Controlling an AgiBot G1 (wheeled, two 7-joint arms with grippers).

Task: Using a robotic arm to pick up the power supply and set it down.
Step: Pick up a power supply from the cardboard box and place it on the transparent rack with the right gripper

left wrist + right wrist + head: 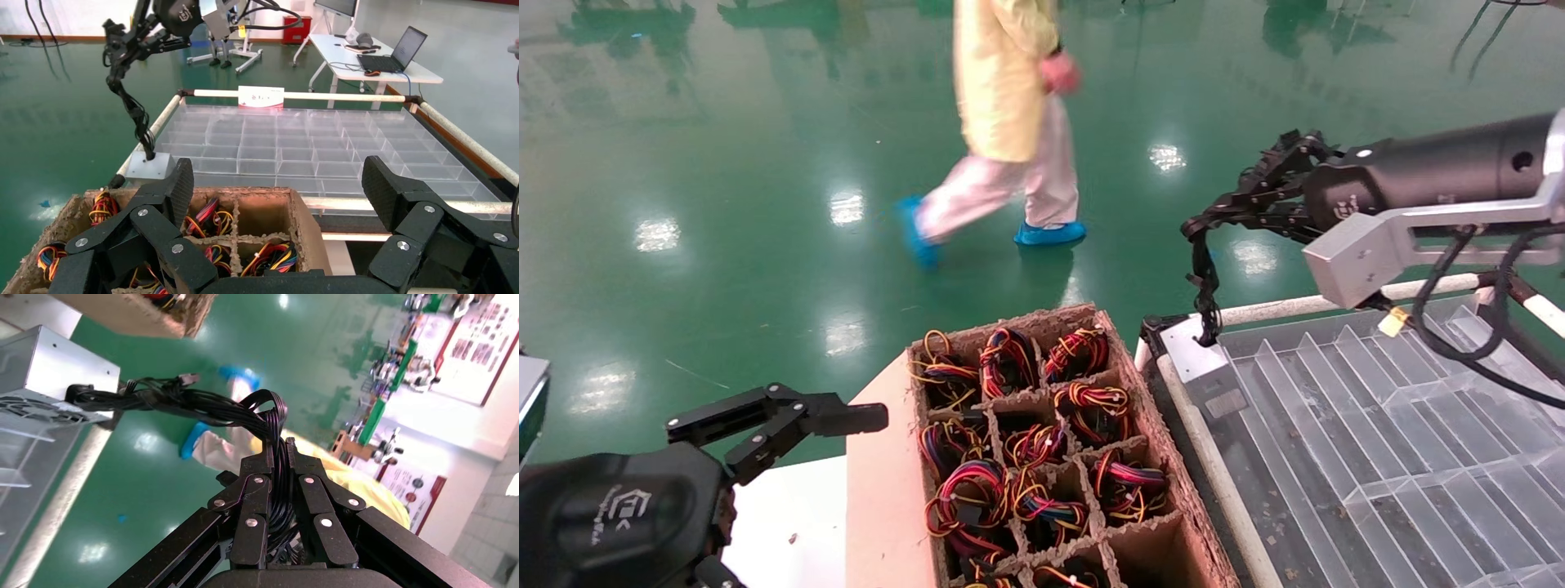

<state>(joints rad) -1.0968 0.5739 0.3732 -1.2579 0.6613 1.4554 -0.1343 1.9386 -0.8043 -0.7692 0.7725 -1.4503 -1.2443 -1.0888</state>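
PSU (pixel 1191 353): small grey metal box, fan grille visible in the right wrist view (pixel 37 410), black cable bundle (pixel 1204 278) coming off one side. Box sits on the far-left corner of the clear tray (pixel 1377 425), at its rim. Cable runs up from the box to the right gripper (pixel 1214 219).

Right gripper: high above the tray corner, out over the floor edge, fingers (pixel 260 496) clamped on the cable bundle, which loops over and passes down between them. It holds the cable, not the box. Cable looks close to taut in the left wrist view (pixel 131 110).

Left gripper (pixel 846 418): low at the near left, beside the carton, jaws wide apart, nothing in them.

Carton (pixel 1156 457): brown fibre box with a cell grid, left of the tray and close against it. Most cells hold coiled red-yellow-black wire bundles (pixel 968 498); one near-right cell looks bare.

Tray: transparent, divided into many small cells, framed by white rails (pixel 294 95). A small white-and-red sign (pixel 261 97) stands on the far rail.

Room: glossy green floor (pixel 723 204). Person (pixel 1001 122) in a yellow top, pale trousers and blue shoe covers walks past beyond the carton. White desk with laptop (pixel 395 52) beyond the tray.
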